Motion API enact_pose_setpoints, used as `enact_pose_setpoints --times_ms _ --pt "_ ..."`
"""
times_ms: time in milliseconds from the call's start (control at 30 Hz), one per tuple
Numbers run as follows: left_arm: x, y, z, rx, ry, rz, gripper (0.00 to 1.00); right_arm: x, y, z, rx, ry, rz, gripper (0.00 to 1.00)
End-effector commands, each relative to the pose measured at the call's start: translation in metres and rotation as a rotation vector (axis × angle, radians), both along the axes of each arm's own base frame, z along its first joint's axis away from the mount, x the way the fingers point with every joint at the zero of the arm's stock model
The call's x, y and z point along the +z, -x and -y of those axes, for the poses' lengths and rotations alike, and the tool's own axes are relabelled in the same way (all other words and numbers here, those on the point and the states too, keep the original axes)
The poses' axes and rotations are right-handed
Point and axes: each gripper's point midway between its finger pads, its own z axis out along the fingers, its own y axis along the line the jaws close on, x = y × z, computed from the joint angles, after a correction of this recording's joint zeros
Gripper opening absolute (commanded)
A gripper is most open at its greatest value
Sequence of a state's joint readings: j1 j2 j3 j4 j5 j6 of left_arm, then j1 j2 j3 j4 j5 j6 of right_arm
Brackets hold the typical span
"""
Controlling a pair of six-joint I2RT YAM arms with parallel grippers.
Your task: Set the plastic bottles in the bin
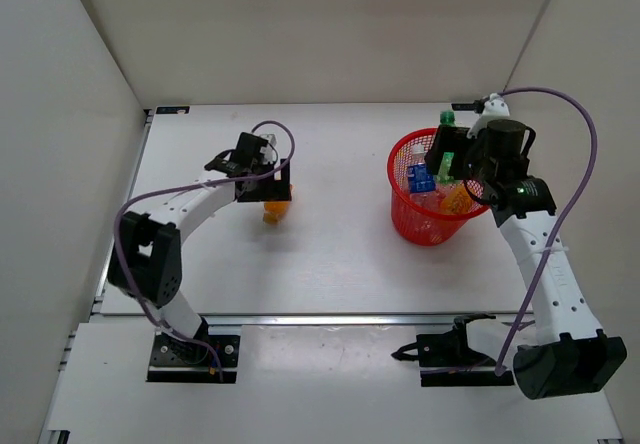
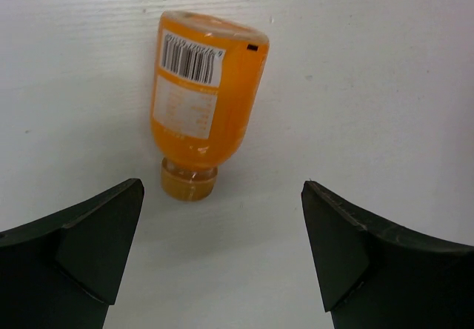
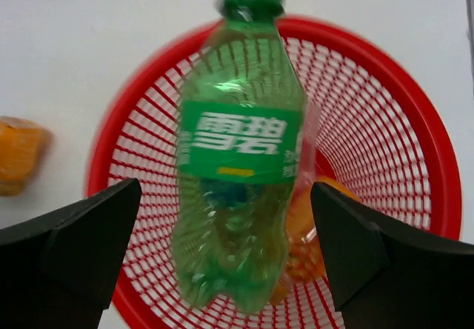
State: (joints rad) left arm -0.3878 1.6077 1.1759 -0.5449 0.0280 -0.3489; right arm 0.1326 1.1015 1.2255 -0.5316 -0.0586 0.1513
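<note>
Left wrist view caught the wide-spread left gripper (image 2: 222, 188) over a small orange plastic bottle (image 2: 204, 92) lying flat, needing to centre across its body before closing.

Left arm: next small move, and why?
Probably lower the left hand straight down around the orange bottle. The hand is open and not touching the bottle, which lies on its side on the table, outside the bin.

A white surface (image 1: 330, 264) is boxed in by plain off-white walls (image 1: 330, 24) on three sides, evenly lit, with a metal rail (image 1: 330, 318) along its near edge.
</note>
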Motion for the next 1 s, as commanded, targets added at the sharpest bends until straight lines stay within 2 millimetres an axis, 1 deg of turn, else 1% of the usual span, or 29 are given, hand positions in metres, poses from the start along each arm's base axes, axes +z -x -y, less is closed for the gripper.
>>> enact_pose_setpoints --times_ms 0,33,100,133,167,200,233,267,300,333,367,400,467,500,533,567,600,633,700,733,767,800,833,867,900,933,967 --pt "0.008 -0.014 0.013 -0.056 -0.004 0.039 0.99 -0.014 0.019 0.019 -0.071 -0.007 -0.063 0.99" --pt "0.004 -0.017 0.014 -0.065 -0.012 0.038 0.99 -0.006 0.02 0.022 -0.08 -0.005 -0.044 0.99" --pt "0.002 -0.022 0.018 -0.064 -0.022 0.039 0.99 0.008 0.024 0.037 -0.145 -0.009 -0.019 0.99" --pt "-0.005 -0.025 0.016 -0.06 -0.043 0.029 0.99 0.016 0.026 0.044 -0.171 0.006 -0.004 0.99" --pt "-0.007 -0.028 0.017 -0.052 -0.041 0.021 0.98 0.026 0.029 0.058 -0.228 0.008 0.02 0.99" --pt "-0.009 -0.029 0.015 -0.046 -0.046 0.018 0.99 0.033 0.034 0.064 -0.253 0.005 0.029 1.0" --pt "-0.011 -0.031 0.016 -0.046 -0.047 0.02 0.99 0.039 0.037 0.077 -0.307 0.006 0.042 0.99" --pt "-0.017 -0.033 0.016 -0.05 -0.053 0.011 0.98 0.04 0.044 0.094 -0.381 0.009 0.041 0.99" --pt "-0.017 -0.034 0.018 -0.046 -0.049 0.008 0.99 0.04 0.052 0.11 -0.451 0.009 0.046 0.99" --pt "-0.023 -0.036 0.013 -0.033 -0.09 0.003 0.98 0.032 0.058 0.122 -0.5 0.01 0.02 1.0" --pt "-0.027 -0.04 0.01 -0.02 -0.103 0.002 0.99 0.031 0.066 0.131 -0.55 0.004 0.023 0.99" --pt "-0.029 -0.041 0.011 -0.02 -0.108 0.001 0.99 0.028 0.075 0.147 -0.624 0.0 0.017 0.99" --pt "-0.04 -0.049 0.012 -0.009 -0.101 -0.015 0.98 0.01 0.091 0.172 -0.725 0.003 -0.024 0.99" --pt "-0.048 -0.047 0.013 -0.021 -0.106 -0.041 0.98 -0.002 0.097 0.18 -0.758 -0.004 -0.056 0.99" --pt "-0.049 -0.049 0.015 -0.019 -0.096 -0.043 0.98 0.001 0.1 0.181 -0.76 -0.009 -0.039 0.99" --pt "-0.054 -0.049 0.014 -0.016 -0.093 -0.06 0.97 -0.004 0.107 0.189 -0.797 -0.012 -0.051 1.0" --pt "-0.06 -0.049 0.012 -0.004 -0.099 -0.07 0.92 -0.009 0.109 0.192 -0.812 -0.016 -0.059 1.0" --pt "-0.061 -0.051 0.015 -0.008 -0.084 -0.075 0.89 -0.011 0.114 0.195 -0.829 -0.013 -0.059 0.99" --pt "-0.061 -0.05 0.02 -0.017 -0.076 -0.08 0.71 -0.014 0.118 0.199 -0.858 -0.009 -0.064 0.99" --pt "-0.054 -0.052 0.022 -0.02 -0.073 -0.063 0.63 -0.016 0.122 0.202 -0.88 0.0 -0.075 1.0" --pt "-0.047 -0.053 0.029 -0.03 -0.059 -0.047 0.58 -0.022 0.122 0.203 -0.892 0.004 -0.093 1.0" --pt "-0.041 -0.052 0.03 -0.031 -0.061 -0.033 0.48 -0.023 0.123 0.201 -0.891 0.001 -0.099 0.99" --pt "-0.022 -0.057 0.037 -0.042 -0.044 0.009 0.42 -0.023 0.124 0.203 -0.896 0.016 -0.098 0.99" --pt "0.003 -0.06 0.048 -0.056 -0.011 0.058 0.38 -0.024 0.126 0.203 -0.904 0.008 -0.098 0.99" --pt "0.023 -0.064 0.058 -0.075 0.005 0.102 0.38 -0.027 0.128 0.204 -0.912 0.007 -0.102 0.99" --pt "0.053 -0.065 0.078 -0.113 0.071 0.159 0.38 -0.031 0.13 0.205 -0.921 0.005 -0.11 0.99" --pt "0.08 -0.064 0.091 -0.133 0.122 0.211 0.36 -0.035 0.132 0.205 -0.926 -0.001 -0.113 0.99"
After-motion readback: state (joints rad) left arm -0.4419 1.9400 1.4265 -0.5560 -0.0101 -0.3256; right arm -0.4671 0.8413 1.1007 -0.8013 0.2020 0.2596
